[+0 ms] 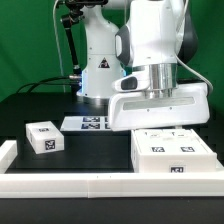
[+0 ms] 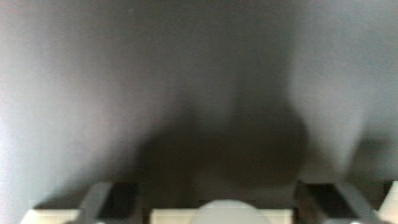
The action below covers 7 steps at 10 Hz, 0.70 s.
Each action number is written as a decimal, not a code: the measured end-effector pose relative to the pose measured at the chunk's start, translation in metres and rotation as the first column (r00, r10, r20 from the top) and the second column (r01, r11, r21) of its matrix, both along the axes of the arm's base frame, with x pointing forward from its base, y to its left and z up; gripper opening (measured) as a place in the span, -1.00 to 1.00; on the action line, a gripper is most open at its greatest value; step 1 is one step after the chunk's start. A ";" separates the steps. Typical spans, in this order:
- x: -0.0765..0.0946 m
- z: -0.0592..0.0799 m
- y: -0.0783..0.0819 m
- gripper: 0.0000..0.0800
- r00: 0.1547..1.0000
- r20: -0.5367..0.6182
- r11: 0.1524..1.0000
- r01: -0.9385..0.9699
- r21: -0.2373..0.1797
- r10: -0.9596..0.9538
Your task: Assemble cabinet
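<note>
The white cabinet body (image 1: 175, 152) lies flat at the exterior view's right, with square tags on its top face. My gripper (image 1: 163, 126) hangs low right behind and over its far edge, and my fingertips are hidden there. In the blurred wrist view my gripper (image 2: 222, 205) has its two dark fingers (image 2: 116, 200) standing wide apart. A pale white part (image 2: 222, 212) lies between them, with narrow dark gaps on both sides. A small white tagged cabinet block (image 1: 43, 137) sits apart at the exterior view's left.
The marker board (image 1: 93, 123) lies flat in front of the arm's base. A long white border rail (image 1: 90, 185) runs along the near edge and turns up the exterior view's left side. The table top is black.
</note>
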<state>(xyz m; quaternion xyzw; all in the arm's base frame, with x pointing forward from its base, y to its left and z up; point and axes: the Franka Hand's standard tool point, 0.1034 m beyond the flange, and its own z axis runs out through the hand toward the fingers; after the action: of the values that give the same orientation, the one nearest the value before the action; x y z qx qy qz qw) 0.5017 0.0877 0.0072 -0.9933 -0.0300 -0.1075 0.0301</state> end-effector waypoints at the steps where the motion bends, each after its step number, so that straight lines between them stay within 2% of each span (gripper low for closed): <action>1: -0.001 0.000 -0.001 -0.37 1.000 -0.002 1.000 0.000 -0.001 0.000; 2: -0.001 -0.001 -0.002 -0.46 1.000 -0.002 1.000 -0.009 -0.004 0.009; 7: -0.002 -0.001 -0.005 -0.46 0.999 -0.003 0.999 -0.036 -0.011 0.035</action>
<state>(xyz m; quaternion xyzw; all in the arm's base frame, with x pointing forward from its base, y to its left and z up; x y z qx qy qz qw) 0.4996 0.0831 0.0058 -0.9929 -0.0481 -0.1056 0.0267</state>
